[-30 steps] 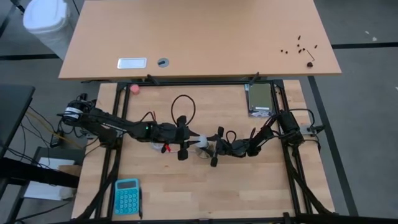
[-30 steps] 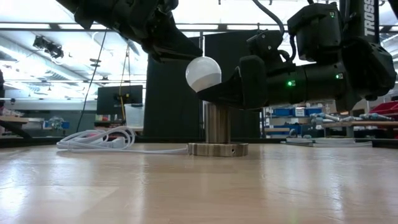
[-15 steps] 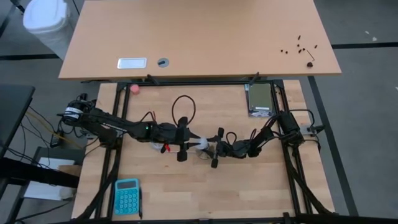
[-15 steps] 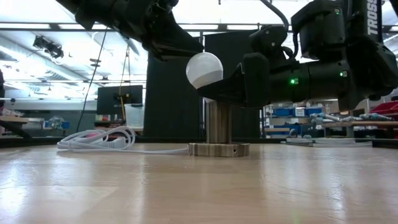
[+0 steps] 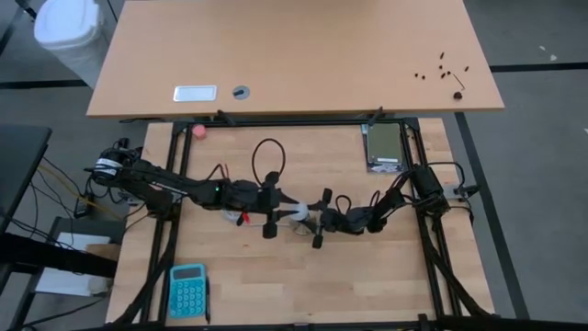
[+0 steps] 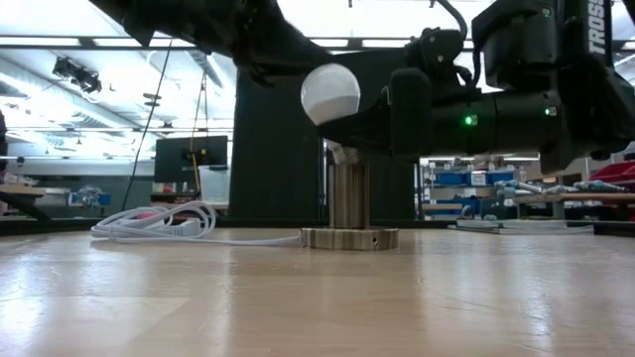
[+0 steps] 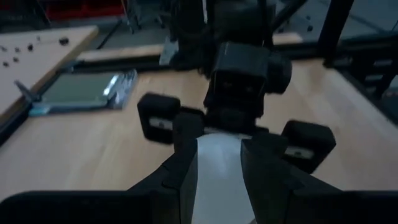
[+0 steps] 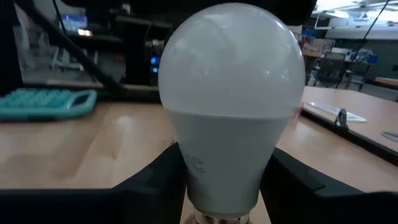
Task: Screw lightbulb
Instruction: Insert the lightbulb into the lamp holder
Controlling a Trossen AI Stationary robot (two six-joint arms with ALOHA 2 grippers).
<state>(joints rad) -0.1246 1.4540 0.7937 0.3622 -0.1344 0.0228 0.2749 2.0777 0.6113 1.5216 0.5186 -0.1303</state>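
Observation:
The lightbulb (image 6: 330, 92) is white and frosted and stands globe up over the metal socket (image 6: 348, 198), whose round foot rests on the table. Its screw base shows just below my right gripper. My left gripper (image 5: 281, 210) reaches in from the table's left, slanting a little down, and is part open over the lightbulb (image 7: 217, 171). My right gripper (image 5: 311, 219) reaches in level from the table's right, its fingers on either side of the lightbulb's (image 8: 230, 93) neck. The socket's white cord (image 6: 159, 223) lies coiled on the table to its left. My left gripper has its two fingers just over the bulb's white globe (image 7: 219, 155), coming from the table's left and slanting slightly down. The bulb stays about upright above the socket. My right gripper has the bulb's tapering neck (image 8: 194, 174) below the globe between its two fingers (image 8: 155, 183), coming level from the table's right. Whether the screw base sits in the socket, I cannot tell.
A teal calculator (image 5: 187, 290) lies at the near left. A pink ball (image 5: 198, 131) sits at the far left, and a flat grey device (image 5: 384, 147) at the far right. Metal frame rails run along the table's edges.
My left gripper has tipped a little, and the bulb's globe has risen slightly above the socket and shifted a touch toward the right arm. The socket has stayed where it was.

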